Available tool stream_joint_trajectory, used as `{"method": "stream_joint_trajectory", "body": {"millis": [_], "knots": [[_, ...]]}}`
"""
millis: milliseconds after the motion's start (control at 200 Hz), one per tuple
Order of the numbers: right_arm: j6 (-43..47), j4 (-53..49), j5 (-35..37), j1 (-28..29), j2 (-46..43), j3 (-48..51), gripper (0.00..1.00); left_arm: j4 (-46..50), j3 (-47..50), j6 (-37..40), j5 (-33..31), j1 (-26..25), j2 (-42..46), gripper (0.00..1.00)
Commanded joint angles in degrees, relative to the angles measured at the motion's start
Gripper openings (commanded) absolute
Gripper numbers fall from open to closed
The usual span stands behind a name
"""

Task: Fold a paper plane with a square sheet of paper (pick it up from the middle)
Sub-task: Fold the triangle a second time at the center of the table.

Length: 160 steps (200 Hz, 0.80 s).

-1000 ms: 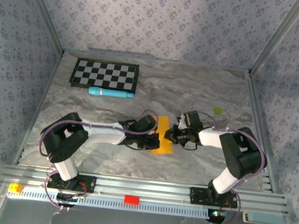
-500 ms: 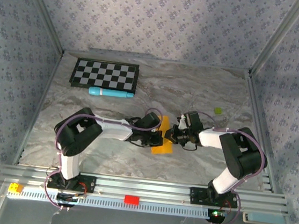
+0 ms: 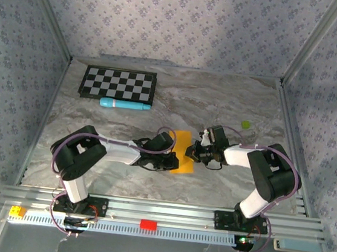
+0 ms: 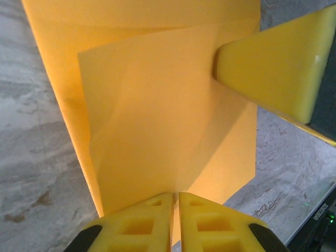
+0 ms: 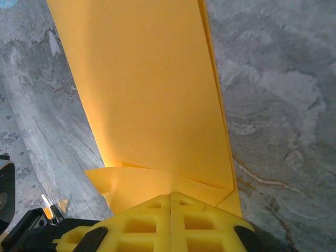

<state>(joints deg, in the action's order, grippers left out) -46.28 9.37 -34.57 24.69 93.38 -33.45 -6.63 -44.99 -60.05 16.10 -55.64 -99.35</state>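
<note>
1. The thin orange folded paper sheet [image 3: 185, 145] lies mid-way across the grey marbled table [image 3: 238, 103], between both arms.
2. The right gripper [image 5: 170, 198], fully closed, pinches one edge and should stay the anchor.
3. The left gripper [image 4: 176, 198], jaws nearly touching, pinches the opposite edge; any release should probably be slow.

My left arm [image 3: 117, 150] lies low, its elbow folded back above its base and its forearm reaching right toward the middle. My right arm [image 3: 244, 154] mirrors it, elbow bent above its base and forearm reaching left, so my two wrists sit almost nose to nose. My left gripper [image 4: 176, 195] has its yellow fingers together but for a hairline slit, pinching one edge of the thin orange sheet of paper [image 4: 157, 115]. My right gripper [image 5: 170, 197] is pressed fully closed on the opposite edge.
</note>
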Motion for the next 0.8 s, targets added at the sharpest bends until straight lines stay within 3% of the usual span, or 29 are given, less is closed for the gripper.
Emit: {"method": "stream_joint_trajectory", "body": {"millis": [0,460,795], "knots": [[-0.3,-4.5,4.7,-0.4,1.6,1.0,0.04,9.7,1.7,1.9,1.3,-1.4,1.6,0.12],[-0.3,-4.6,4.3,-0.4,1.7,0.5,0.04,8.8,3.4,1.8,1.0,-1.8,4.3,0.12],[-0.4,-4.2,4.0,-0.3,1.5,0.2,0.04,3.2,2.6,2.7,-0.7,-0.2,8.8,0.13]]}}
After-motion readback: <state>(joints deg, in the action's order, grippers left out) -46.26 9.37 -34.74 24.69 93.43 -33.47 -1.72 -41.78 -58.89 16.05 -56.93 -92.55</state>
